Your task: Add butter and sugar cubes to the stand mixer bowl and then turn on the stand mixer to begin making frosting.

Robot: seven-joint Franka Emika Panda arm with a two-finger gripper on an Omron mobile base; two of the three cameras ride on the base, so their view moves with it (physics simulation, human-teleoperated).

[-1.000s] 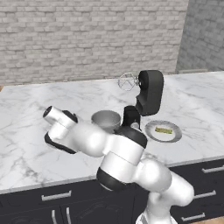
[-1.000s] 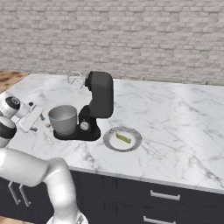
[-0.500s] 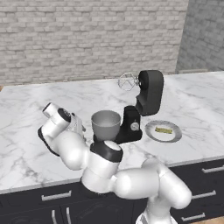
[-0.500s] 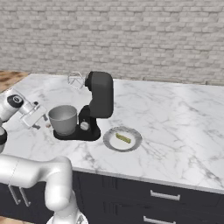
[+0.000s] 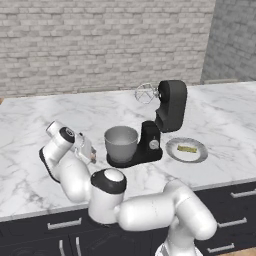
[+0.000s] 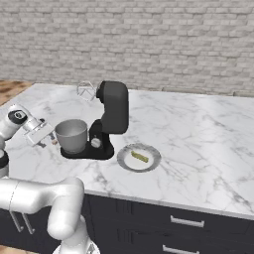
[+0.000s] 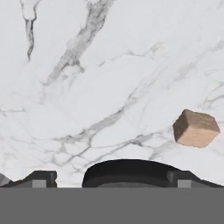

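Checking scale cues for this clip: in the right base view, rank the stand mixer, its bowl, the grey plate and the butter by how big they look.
1. stand mixer
2. grey plate and stand mixer bowl: the plate looks wider, so I rank it above the bowl.
3. butter, clearly smallest, lying on the plate.

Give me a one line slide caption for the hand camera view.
Open gripper hovers over the marble counter, a tan sugar cube lying off to one side of its fingertips.

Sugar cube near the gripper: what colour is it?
The sugar cube is tan-orange with a lighter pinkish face, lying on the white marble counter; the hand view shows it best.
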